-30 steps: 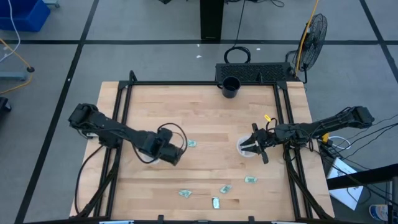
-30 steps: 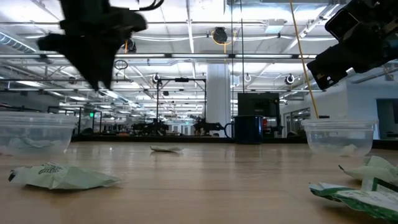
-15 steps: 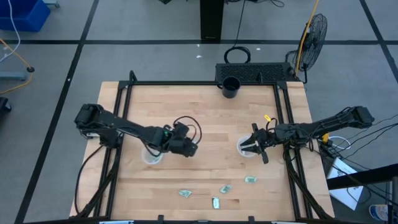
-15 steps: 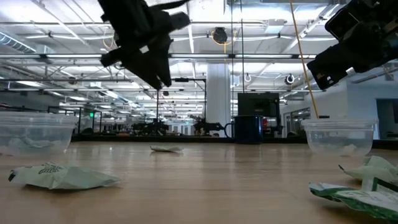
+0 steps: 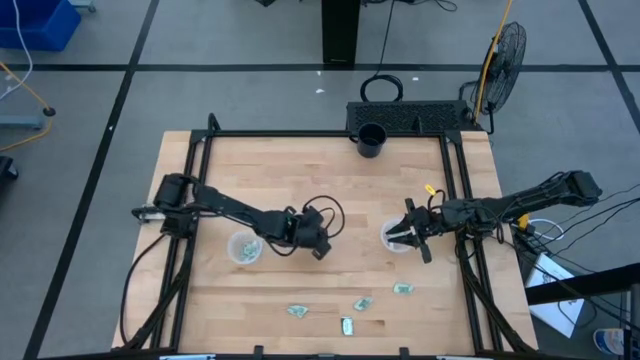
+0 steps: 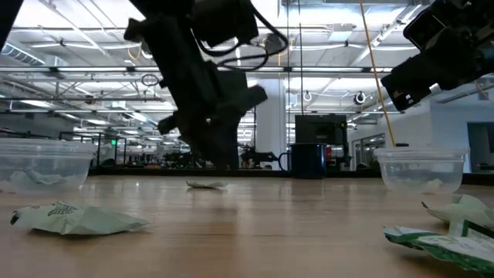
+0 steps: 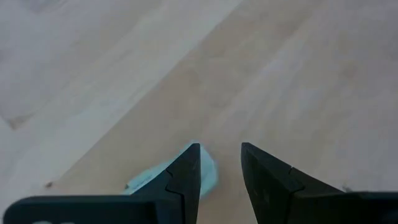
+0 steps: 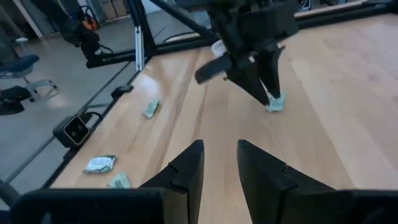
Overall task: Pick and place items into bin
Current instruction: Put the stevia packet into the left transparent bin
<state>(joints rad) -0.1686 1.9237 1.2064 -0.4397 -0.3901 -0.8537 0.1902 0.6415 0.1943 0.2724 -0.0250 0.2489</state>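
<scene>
Several tiny pale green-teal candies lie on the wooden table. One candy (image 7: 207, 172) lies flat near the table's middle, right at my left gripper (image 5: 316, 240). It also shows in the right wrist view (image 8: 275, 103). My left gripper (image 7: 219, 148) is open and points down, with that candy beside one fingertip. Other candies (image 5: 297, 311) (image 5: 362, 303) (image 5: 403, 289) lie near the front edge. My right gripper (image 5: 408, 236) is open and empty, above the right clear cup (image 5: 395, 238). My left gripper comes at the candy from above, pointing down. One finger (image 7: 186, 171) stands at the candy's edge (image 7: 210, 168) and partly hides it. I cannot tell whether it touches the candy, which lies flat on the table.
A left clear cup (image 5: 243, 248) with pale pieces inside stands to the left of my left gripper. A black mug (image 5: 370, 140) stands at the far edge. A black frame (image 5: 320, 133) rims the table. Bare wood (image 5: 330, 180) lies between the middle and the mug.
My left gripper has gone from above the left clear cup toward the table's right edge and down, and now stands at the candy near the middle. The left cup has come into view to its left.
</scene>
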